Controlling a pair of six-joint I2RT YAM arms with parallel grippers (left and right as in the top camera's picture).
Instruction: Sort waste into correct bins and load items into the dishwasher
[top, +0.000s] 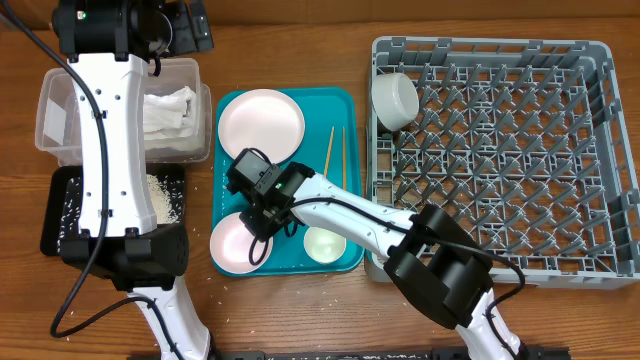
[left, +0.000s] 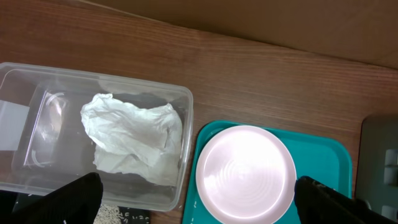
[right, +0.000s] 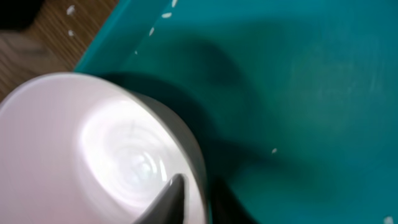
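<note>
My right gripper (top: 262, 208) is shut on the rim of a pale pink bowl (top: 236, 245) at the front left of the teal tray (top: 345, 100). In the right wrist view one finger is inside the bowl (right: 93, 149) and one outside, gripper (right: 196, 199). My left gripper (left: 202, 202) is open and empty, above the clear tub (left: 25, 81) holding the crumpled napkin (left: 134, 137) and beside a pink plate (left: 245, 174). The black tray (top: 60, 215) holds rice grains (top: 165, 195). Two chopsticks (top: 335, 155) lie on the teal tray.
The grey dish rack (top: 500, 150) stands at the right with a white bowl (top: 395, 98) in its far left corner. A small white cup (top: 325, 243) sits at the front of the teal tray. Loose grains lie on the table by the black tray.
</note>
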